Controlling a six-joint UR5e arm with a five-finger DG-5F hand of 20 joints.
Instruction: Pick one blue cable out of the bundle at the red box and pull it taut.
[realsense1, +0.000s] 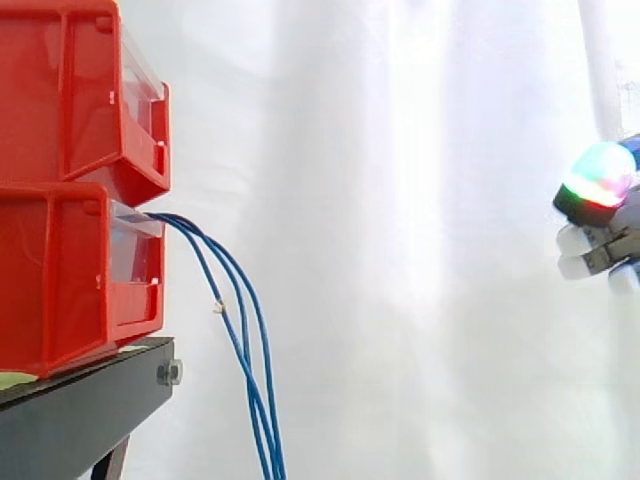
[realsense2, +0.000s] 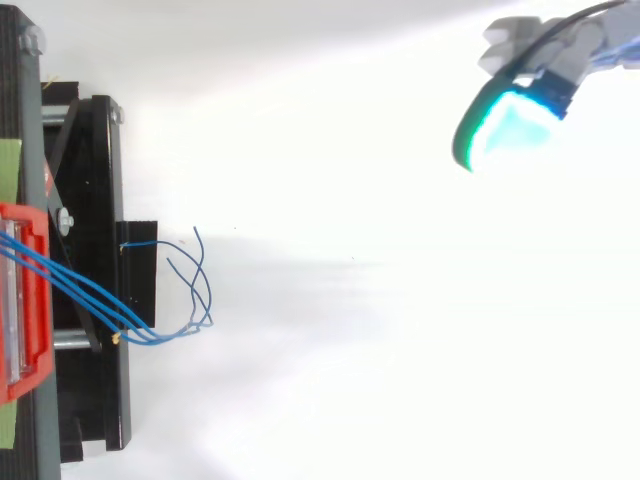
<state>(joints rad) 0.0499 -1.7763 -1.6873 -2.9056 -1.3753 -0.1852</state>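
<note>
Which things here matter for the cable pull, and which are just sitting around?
Job: blue cables, lower red bin they hang from, robot hand.
Just there: upper red bin, black stand, white curtain.

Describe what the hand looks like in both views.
In the side view, the hand has a thick rounded pad glowing green with red and magenta, seated on a black base. Below it are pale grey-white segments, with a touch of blue above. In the top view, the pad glows cyan-green inside a dark rim, with grey-white links behind it.
</note>
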